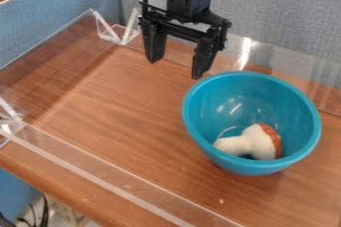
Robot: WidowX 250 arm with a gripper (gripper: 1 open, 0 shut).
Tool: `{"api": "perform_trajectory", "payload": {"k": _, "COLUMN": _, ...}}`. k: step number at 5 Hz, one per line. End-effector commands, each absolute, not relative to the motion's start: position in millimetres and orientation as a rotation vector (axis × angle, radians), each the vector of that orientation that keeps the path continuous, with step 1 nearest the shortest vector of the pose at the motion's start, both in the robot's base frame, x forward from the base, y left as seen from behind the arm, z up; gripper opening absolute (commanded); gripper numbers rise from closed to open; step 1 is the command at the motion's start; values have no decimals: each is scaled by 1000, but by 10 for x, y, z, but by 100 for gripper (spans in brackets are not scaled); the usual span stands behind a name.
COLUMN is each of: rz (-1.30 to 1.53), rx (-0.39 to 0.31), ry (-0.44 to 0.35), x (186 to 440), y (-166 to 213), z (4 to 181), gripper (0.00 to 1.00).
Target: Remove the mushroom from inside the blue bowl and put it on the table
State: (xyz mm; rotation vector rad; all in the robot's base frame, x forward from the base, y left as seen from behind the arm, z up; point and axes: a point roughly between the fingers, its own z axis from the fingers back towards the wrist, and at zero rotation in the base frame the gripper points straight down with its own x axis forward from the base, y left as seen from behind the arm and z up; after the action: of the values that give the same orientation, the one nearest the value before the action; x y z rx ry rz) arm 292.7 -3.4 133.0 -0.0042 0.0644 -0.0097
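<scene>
The gripper (178, 58) hangs above the table (107, 107) with its two dark fingers (156, 44) pointing down, and the jaws stand wide apart with nothing between them. It is black, with a broad crossbar on top from which the fingers go down, and the dark arm rises behind it out of the picture. Taking the blue bowl (210, 97) as the landmark, the gripper is behind it and a little to its left, near the rim but not over the inside of the bowl; I cannot tell whether the finger on the bowl's side touches the rim or only stands just beside it. The bowl itself is round, deep and glossy turquoise, and it stands upright on the wood. Inside the bowl, on the bottom and toward its near right wall, lies the mushroom (250, 142). It is on its side, with the thick cream-white stem pointing to the left and the orange-brown cap turned to the right, against the wall of the bowl. The mushroom is well apart from the gripper. To the left of the bowl the reddish-brown wood is bare. Clear acrylic walls (60, 42) run along the edges, one far to the left of the bowl and one in front of it. Behind the bowl stands a blue-grey panel (273, 7).
</scene>
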Motion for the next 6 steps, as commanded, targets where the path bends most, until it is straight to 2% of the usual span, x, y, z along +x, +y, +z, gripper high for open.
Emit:
{"api": "perform_trajectory", "payload": {"k": 1, "rz": -209, "rx": 1, "ry": 66, "x": 2957, "y": -181, "z": 1271, "gripper": 100}}
{"api": "perform_trajectory", "payload": {"k": 3, "rz": -673, "rx": 9, "ry": 64, "x": 2937, "y": -810, "z": 954, "gripper": 100}}
{"api": "perform_trajectory", "payload": {"k": 4, "rz": -744, "rx": 12, "ry": 82, "x": 2913, "y": -930, "z": 683, "gripper": 100}}
{"api": "perform_trajectory", "payload": {"k": 5, "rz": -755, "rx": 9, "ry": 97, "x": 2864, "y": -923, "z": 579, "gripper": 100}}
{"api": "perform_trajectory", "payload": {"k": 6, "rz": -796, "rx": 15, "ry": 103, "x": 2849, "y": -997, "z": 563, "gripper": 100}}
